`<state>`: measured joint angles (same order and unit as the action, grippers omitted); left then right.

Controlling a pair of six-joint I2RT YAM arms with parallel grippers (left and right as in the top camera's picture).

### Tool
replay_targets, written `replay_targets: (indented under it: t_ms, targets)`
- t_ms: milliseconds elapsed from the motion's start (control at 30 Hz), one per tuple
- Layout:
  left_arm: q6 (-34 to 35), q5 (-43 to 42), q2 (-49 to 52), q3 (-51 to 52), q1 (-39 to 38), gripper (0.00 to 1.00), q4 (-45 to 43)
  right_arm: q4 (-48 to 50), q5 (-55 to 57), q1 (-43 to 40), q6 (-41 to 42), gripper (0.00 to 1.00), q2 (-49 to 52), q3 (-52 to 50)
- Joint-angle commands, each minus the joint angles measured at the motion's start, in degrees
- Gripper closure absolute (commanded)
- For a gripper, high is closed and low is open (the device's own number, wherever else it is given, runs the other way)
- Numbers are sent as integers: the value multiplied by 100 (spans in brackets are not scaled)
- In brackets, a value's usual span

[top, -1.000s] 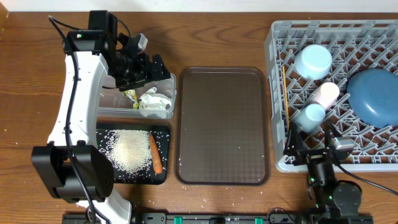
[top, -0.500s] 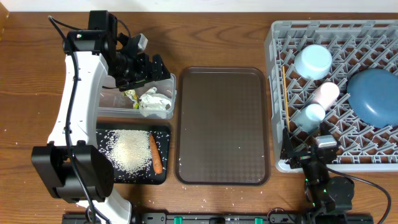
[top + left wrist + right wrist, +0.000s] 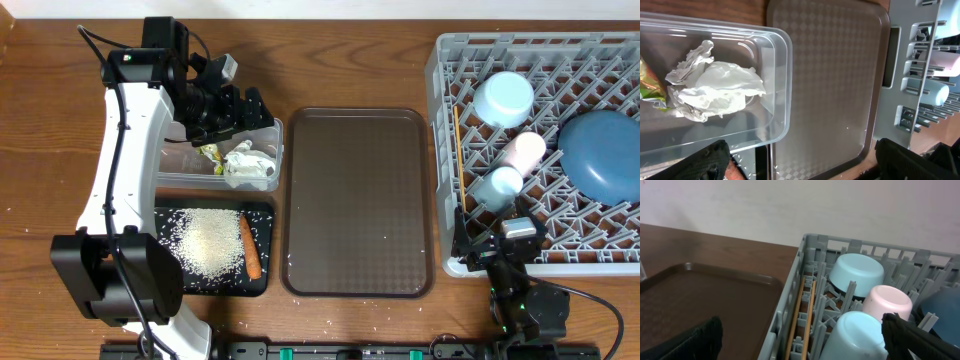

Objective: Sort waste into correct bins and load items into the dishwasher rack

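Over the clear tub [image 3: 172, 165]: the left gripper [image 3: 225, 108] is hanging above the tub's far right corner, fingers spread wide, grasping nothing.
Clear tub: it is sitting just left of the brown serving tray [image 3: 358, 200] and is holding the crumpled white paper [image 3: 720, 87], with the green-yellow wrapper [image 3: 211, 155] lying against the paper's left side.
Black tray [image 3: 262, 215]: it is sitting just in front of the tub, carrying a heap of rice [image 3: 210, 240] with the carrot [image 3: 250, 245] lying along the heap's right edge.
Stray grains: a few are lying on the brown tray near its front edge.
Right gripper [image 3: 495, 245]: it is waiting at the near left corner of the dishwasher rack [image 3: 440, 70], fingers parted wide, nothing between them.
Dishwasher rack: it is holding the pale blue bowl [image 3: 503, 98] bottom up at the far left, the pink cup [image 3: 523, 150] and light blue cup [image 3: 497, 185] in front of it, and the dark blue plate [image 3: 603, 152] leaning at the right.
Chopsticks [image 3: 800, 312]: they are lying side by side along the rack's left wall.
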<state>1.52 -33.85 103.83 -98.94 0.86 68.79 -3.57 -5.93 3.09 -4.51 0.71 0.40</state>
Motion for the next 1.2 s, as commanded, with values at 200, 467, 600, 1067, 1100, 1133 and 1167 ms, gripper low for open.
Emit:
replay_targets:
  t_ms: [200,467,600,1067,1100,1133,1167]
  targets:
    - [4,48,28,26,13,5,20,-22,-4,31,-92,1,-42,-9]
    - [7,48,28,26,13,5,20,-22,-4,31,-92,1,-42,-9]
    - [7,48,28,26,13,5,20,-22,-4,31,-92,1,-42,-9]
    - [4,48,-166,26,9,5,20,-22,-4,31,-92,1,-42,-9]
    - [7,50,-254,26,9,5,20,-22,-4,31,-92,1,-42,-9]
    - [4,48,-343,26,9,5,20,-22,-4,31,-92,1,-42,-9]
    - [7,48,-444,26,7,5,20,-22,-4,31,-92,1,-42,-9]
